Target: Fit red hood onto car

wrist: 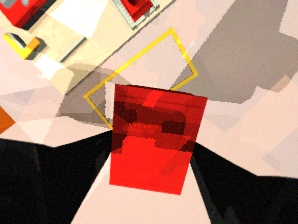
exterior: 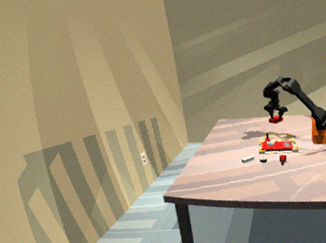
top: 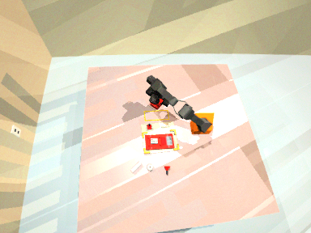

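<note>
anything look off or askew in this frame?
Only the hood's angle stands out. The gripper is shut on the red hood, lifted off the table above the yellow outline. The hood is well rotated against that outline. The car sits square in its jig.

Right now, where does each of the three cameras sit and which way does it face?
Top: high overhead, looking down on the table, whole arm visible.
Exterior: off to one side, beyond the table's corner, arm seen small.
Wrist: on the arm, looking down past the claw shut on the hood.
Top and wrist share the yellow outline.
</note>
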Robot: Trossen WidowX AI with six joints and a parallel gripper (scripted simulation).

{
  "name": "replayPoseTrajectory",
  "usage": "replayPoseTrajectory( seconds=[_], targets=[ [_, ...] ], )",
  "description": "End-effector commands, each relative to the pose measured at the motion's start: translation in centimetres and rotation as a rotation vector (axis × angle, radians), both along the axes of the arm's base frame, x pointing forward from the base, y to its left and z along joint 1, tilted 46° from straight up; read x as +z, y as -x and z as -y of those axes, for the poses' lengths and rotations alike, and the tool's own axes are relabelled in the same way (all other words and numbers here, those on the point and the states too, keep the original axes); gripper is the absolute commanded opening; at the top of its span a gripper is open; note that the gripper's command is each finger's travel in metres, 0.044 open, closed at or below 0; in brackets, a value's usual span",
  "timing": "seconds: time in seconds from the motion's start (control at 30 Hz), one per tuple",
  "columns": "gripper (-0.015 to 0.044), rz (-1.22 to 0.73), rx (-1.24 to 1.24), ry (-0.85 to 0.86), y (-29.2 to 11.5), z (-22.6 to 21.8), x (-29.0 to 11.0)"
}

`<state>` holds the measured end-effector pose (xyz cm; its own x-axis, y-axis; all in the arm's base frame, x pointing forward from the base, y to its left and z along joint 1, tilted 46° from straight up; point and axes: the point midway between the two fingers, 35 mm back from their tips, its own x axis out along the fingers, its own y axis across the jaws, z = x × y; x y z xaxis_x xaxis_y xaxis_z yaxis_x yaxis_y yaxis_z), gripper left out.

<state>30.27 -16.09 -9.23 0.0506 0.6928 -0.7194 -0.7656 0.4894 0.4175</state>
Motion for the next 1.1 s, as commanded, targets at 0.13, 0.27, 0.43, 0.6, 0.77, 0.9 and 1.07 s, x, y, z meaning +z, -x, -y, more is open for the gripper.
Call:
replayPoseTrajectory(
  seconds=[0.13, 0.27, 0.43, 0.6, 0.77, 0.9, 1.07],
  targets=[
    [0.0, -0.072, -0.079, -0.002, -1.4, -1.8, 2.4],
    [0.0, -0.104, -0.114, -0.002, -2.1, -2.6, 3.5],
    [0.0, -0.145, -0.158, -0.002, -2.8, -3.8, 4.9],
    [0.0, -0.185, -0.202, -0.003, -3.4, -5.0, 6.2],
    [0.0, -0.225, -0.246, -0.006, -4.0, -6.2, 7.6],
    [0.0, -0.257, -0.28, -0.009, -4.4, -7.3, 8.7],
    [0.0, -0.297, -0.323, -0.014, -4.7, -8.6, 10.0]
  ],
)
